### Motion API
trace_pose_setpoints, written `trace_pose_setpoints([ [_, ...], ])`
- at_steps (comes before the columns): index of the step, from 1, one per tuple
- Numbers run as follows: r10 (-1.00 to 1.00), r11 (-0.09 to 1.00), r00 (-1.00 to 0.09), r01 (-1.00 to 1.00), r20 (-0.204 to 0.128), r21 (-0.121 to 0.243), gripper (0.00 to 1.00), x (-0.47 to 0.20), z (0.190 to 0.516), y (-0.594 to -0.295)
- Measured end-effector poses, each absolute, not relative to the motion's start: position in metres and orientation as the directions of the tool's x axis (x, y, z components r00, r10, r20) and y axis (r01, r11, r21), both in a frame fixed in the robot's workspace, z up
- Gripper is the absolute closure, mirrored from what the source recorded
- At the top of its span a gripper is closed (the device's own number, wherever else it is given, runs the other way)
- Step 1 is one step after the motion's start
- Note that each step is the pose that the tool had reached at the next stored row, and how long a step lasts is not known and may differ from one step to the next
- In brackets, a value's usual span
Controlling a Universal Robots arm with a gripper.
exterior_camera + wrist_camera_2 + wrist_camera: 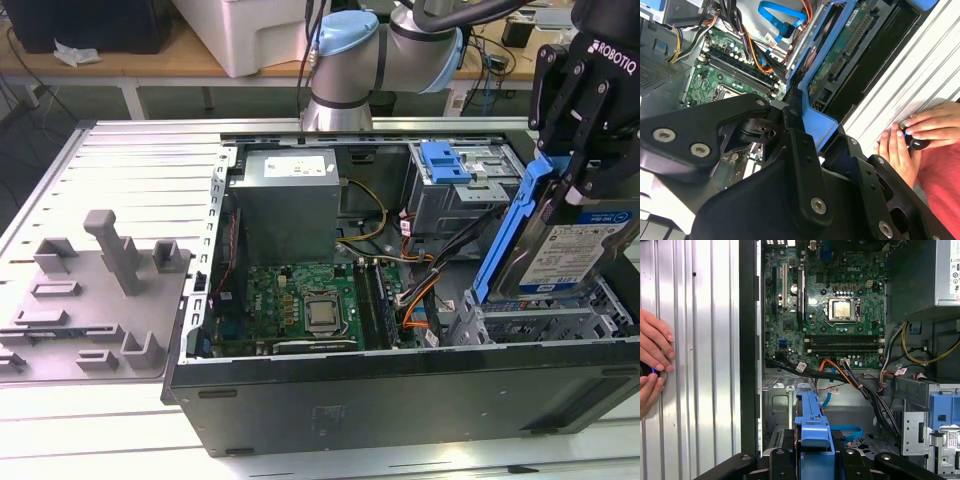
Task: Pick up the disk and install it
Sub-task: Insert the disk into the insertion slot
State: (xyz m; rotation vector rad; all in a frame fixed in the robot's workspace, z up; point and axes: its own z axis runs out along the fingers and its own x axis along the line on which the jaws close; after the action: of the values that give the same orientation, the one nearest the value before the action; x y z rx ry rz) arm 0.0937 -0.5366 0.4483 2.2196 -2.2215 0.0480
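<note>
Beneath the jaws, an open computer case (400, 400) lying on its side. Inside it, off to one side of the jaws, a green motherboard (300, 300). Beyond that, a grey power-supply box (290, 195), a metal drive cage (450, 205) topped with a blue bracket (445, 160), and orange and black cables (420, 295) strung between cage and board. Straight under the jaws, a metal bay (540, 320) at the case corner, with the lower end of the disk (575, 255) at its mouth; touching or not, cannot tell. Closed narrowly, the gripper (580, 175) pinches the upper end of the disk by its blue rail frame (510, 225). Tight toward the cage and toward the case wall, open air above the jaws. Past that wall, on the ribbed table (705, 340), a person's 2 hands (655, 345) close together. Steeply tilted, silver-bodied, white-and-blue label facing outward in the exterior view, green circuit-board underside (840, 55) showing in the second wrist view.
</note>
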Motion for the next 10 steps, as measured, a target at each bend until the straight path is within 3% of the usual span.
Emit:
trace_pose_setpoints([
  [10, -1.0, 0.001, -0.001, -1.0, 0.022, -0.021, 0.63, 0.0937, 0.4459, -0.5365],
])
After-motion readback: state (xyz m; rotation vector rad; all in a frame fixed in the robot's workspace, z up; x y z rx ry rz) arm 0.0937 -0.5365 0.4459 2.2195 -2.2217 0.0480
